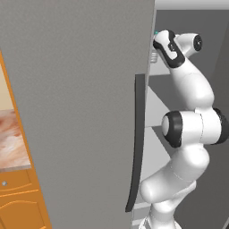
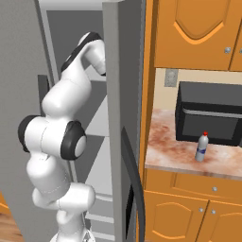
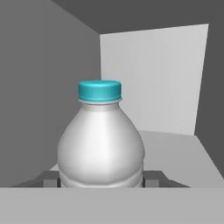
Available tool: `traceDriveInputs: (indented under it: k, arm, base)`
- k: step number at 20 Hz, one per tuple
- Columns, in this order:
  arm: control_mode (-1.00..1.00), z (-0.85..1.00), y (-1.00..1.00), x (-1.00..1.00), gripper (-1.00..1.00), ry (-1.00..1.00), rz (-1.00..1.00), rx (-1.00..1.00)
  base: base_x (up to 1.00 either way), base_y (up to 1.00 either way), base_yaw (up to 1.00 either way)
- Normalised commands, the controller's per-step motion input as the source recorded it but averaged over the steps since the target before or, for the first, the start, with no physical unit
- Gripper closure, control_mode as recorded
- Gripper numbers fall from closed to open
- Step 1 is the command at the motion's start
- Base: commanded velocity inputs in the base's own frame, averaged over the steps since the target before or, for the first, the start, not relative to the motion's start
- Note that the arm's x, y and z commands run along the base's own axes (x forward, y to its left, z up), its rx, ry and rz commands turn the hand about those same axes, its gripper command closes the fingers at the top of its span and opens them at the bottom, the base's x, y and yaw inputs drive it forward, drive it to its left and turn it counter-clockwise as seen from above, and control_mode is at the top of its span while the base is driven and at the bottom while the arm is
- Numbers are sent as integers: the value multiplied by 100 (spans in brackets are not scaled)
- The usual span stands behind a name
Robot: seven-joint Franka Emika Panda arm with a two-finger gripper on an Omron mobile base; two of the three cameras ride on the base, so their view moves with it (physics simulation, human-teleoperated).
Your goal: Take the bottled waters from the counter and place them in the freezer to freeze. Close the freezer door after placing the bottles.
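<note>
A simulated kitchen with orange wooden cabinets [image 2: 198, 33] surrounds a tall grey side-by-side refrigerator, whose freezer compartment [image 3: 148, 78] stands open, grey inside with white shelves [image 1: 156, 107]. In the left base view the tall flat grey door beside the open freezer is closed and takes up most of the picture, its long dark vertical bar handle [image 1: 136, 143] along its edge; to its left a strip of reddish-pink marbled stone counter [image 1: 11, 141] shows above an orange cabinet front. The white arm reaches up and forward into the compartment, its hand at an upper shelf. In the hand view the gripper [image 3: 101, 179] is pinching a small white plastic bottle with a light-blue cap [image 3: 100, 140]: the two dark finger tips [image 3: 50, 179] press against the bottle's lower sides, one on each side. The bottle stands upright just above or on a white shelf; whether its base touches the shelf cannot be told. In the right base view the second small bottle, clear and red-capped with a blue-white label [image 2: 202, 147], stands upright on the counter's other stretch, just in front of the black microwave [image 2: 210, 116], well apart from the freezer.
</note>
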Motion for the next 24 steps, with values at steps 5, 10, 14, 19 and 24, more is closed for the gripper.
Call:
traceDriveInputs:
  k: [5, 10, 14, 19, 24]
  arm:
    - [-100, -26, 0, 40, 100, 0, 0, 0]
    - [-100, -26, 0, 31, 100, 0, 0, -2]
    - [-100, -22, 0, 19, 100, -1, 0, -1]
    - [-100, -13, 0, 5, 100, -4, 1, 0]
    - [-100, -9, 1, 0, -100, 0, 0, 0]
  base:
    - [0, 0, 0]
    - [0, 0, 0]
    - [0, 0, 0]
    - [0, 0, 0]
    - [0, 0, 0]
